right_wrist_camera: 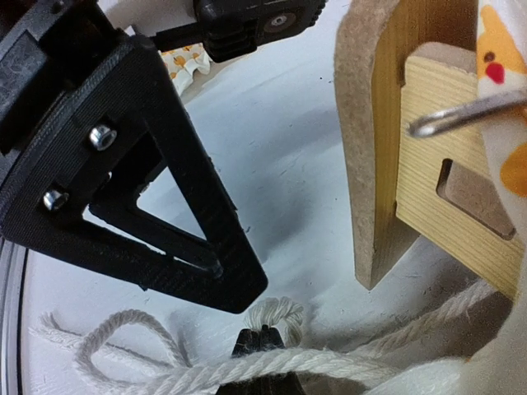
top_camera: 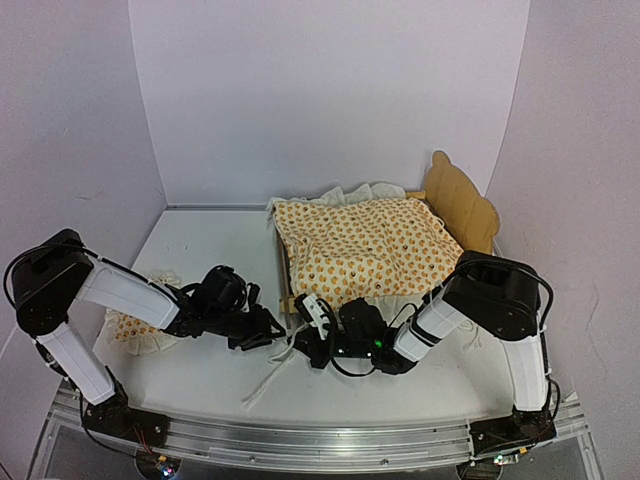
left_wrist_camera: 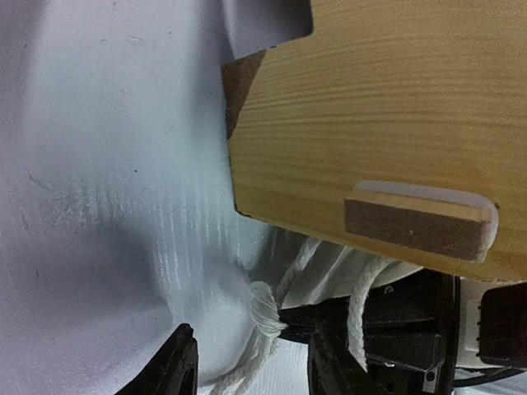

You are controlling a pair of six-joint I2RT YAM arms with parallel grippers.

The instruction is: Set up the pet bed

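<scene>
1. Top external view: the pet bed stands right of centre on the white table. It is pale plywood with a wavy bear-ear headboard at the right end.
2. A soft, ruffled, orange-dotted mattress cover lies over the frame. The matching pillow lies well apart, beside the left arm.
3. Both grippers meet at the bed's near-left corner. The left gripper is partly spread, with a tie cord running loose between its fingers. The right gripper is pressed together; whether it pinches cord, I cannot tell.
4. The step looks like securing the cover's tie at this corner. It would go best by closing on the cord below its knot and pulling gently, since the light frame may slide.
5. The cord is twisted white cotton, limp, with a frayed knot.
</scene>
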